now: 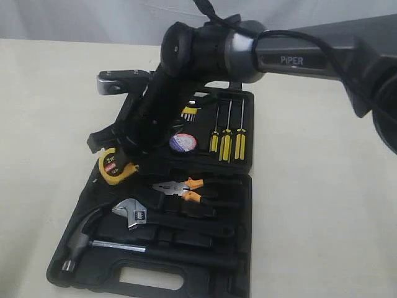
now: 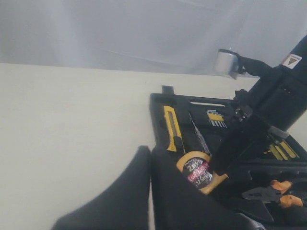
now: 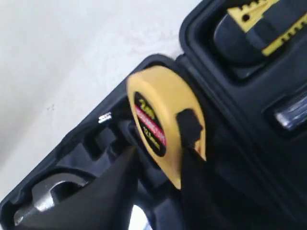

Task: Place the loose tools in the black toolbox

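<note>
A pale cream bench point(image 1: 322, 205) with a smooth, matte top fills most of the exterior view. A grey-white drape point(image 1: 74, 18) with soft folds closes the room off along the top of the frame. The left wrist view shows the same drape meeting the bench's far edge. The black toolbox point(image 1: 245, 248) lies open in the lower centre of the exterior frame, both halves flat on the bench and the slot handle toward the bottom edge.

The right arm point(image 1: 298, 59), marked PiPER, enters from the upper right and stretches across to the left side of the box. The right fingers point(image 3: 115, 191) pinch the yellow tape measure point(image 1: 115, 166), one on each side of it. The tape measure stands on edge at the box's left rim, just where the two halves join. Whether it rests on the plastic or hangs just over it I cannot tell. The left fingers point(image 2: 124, 196) show as two dark, blurred shapes pressed together with only a thin seam between them. They hold nothing, and the tape measure shows just past them.

In the lower half of the box lie the orange-handled pliers point(image 1: 180, 188), an adjustable wrench point(image 1: 133, 214) and a steel hammer point(image 1: 84, 239). The upper half carries three screwdrivers point(image 1: 227, 139), the tape roll point(image 1: 183, 143) and the utility knife point(image 2: 171, 125).
</note>
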